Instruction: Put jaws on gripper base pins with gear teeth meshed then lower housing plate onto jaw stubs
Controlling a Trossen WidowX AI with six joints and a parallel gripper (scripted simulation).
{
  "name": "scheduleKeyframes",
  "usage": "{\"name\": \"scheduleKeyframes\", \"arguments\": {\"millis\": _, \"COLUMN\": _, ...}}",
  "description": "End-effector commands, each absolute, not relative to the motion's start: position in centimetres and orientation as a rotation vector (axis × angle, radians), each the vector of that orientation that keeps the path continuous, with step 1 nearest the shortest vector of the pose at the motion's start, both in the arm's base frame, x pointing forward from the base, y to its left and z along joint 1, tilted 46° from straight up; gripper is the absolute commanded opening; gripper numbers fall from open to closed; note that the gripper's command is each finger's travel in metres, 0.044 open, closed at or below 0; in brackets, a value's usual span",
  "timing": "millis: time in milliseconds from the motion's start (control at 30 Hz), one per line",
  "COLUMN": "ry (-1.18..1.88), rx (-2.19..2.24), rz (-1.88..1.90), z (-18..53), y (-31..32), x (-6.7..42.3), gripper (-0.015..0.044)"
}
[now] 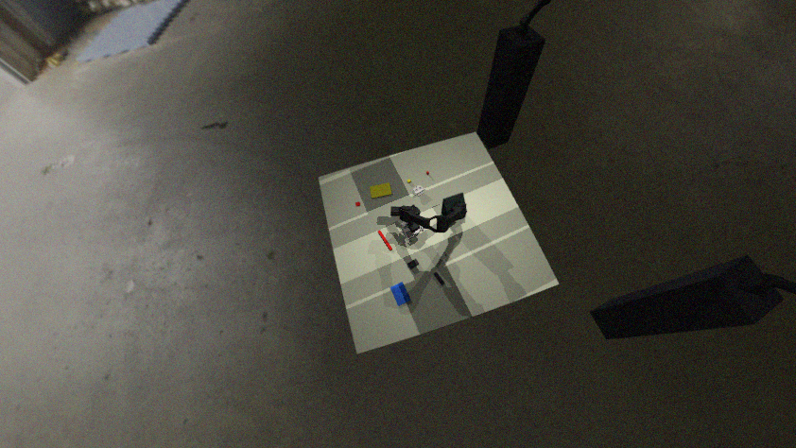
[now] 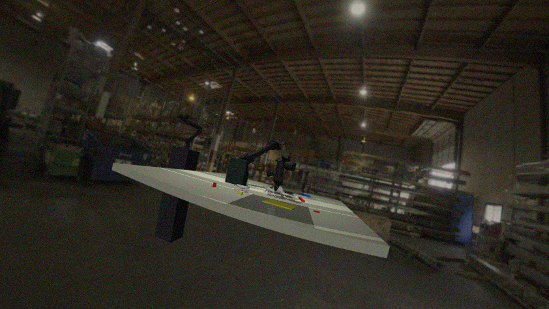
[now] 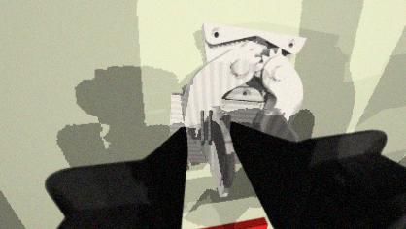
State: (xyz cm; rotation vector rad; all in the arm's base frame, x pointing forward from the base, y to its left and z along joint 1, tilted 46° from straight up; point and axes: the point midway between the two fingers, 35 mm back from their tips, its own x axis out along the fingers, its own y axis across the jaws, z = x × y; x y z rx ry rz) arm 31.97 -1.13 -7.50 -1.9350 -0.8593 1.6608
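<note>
The white gripper base (image 3: 233, 35) lies under two white jaws in the wrist view, with two holes along its far edge. The left jaw (image 3: 206, 82) reaches down between my fingertips. The right jaw (image 3: 288, 87) lies beside it. Their toothed ends touch or nearly touch; whether the teeth mesh, or the left jaw is fully down on its pin, I cannot tell. My gripper (image 3: 207, 129) (image 2: 276, 189) is shut on the left jaw, low over the table. A separate white part (image 1: 419, 190) (image 2: 242, 186), probably the housing plate, lies near the arm's base.
A red bar (image 1: 385, 240) (image 2: 301, 199) (image 3: 238, 226) lies close to the assembly. A yellow block (image 1: 381, 190) (image 2: 279, 204), a blue block (image 1: 400, 293), small red and yellow pieces and two dark pieces (image 1: 412, 264) (image 1: 439, 278) are spread around the table.
</note>
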Motion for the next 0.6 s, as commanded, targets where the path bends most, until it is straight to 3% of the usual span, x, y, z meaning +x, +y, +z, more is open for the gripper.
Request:
{"name": "scheduleKeyframes", "arguments": {"millis": 0, "ry": -0.858, "rx": -1.928, "rz": 1.66, "z": -7.67, "y": -0.92, "x": 31.9, "gripper": 0.0134}}
{"name": "scheduleKeyframes", "arguments": {"millis": 567, "ry": -0.859, "rx": -1.929, "rz": 1.66, "z": -7.88, "y": -0.7, "x": 31.93, "gripper": 0.0134}}
